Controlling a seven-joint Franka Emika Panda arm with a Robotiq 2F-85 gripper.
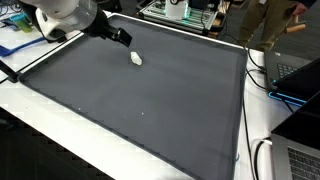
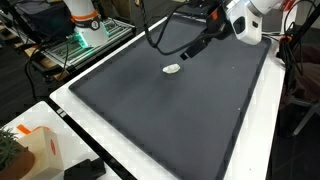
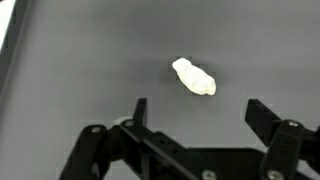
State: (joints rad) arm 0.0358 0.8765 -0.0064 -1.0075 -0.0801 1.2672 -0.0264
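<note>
Gray tabletop (image 1: 150, 110) lies under us. Our claw (image 3: 197, 106) hangs wide apart near a small white lump (image 3: 194, 77) on it. We seem to be reaching; grabbing calls for coming lower.

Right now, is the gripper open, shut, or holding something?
Gripper: open, holding nothing; the small white object lies apart from it on the dark mat.

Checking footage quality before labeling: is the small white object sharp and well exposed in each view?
Wrist view: white object soft-edged, washed out; end effector dark, silhouetted. Both exterior views: object a tiny bright blob on the dark mat.
</note>
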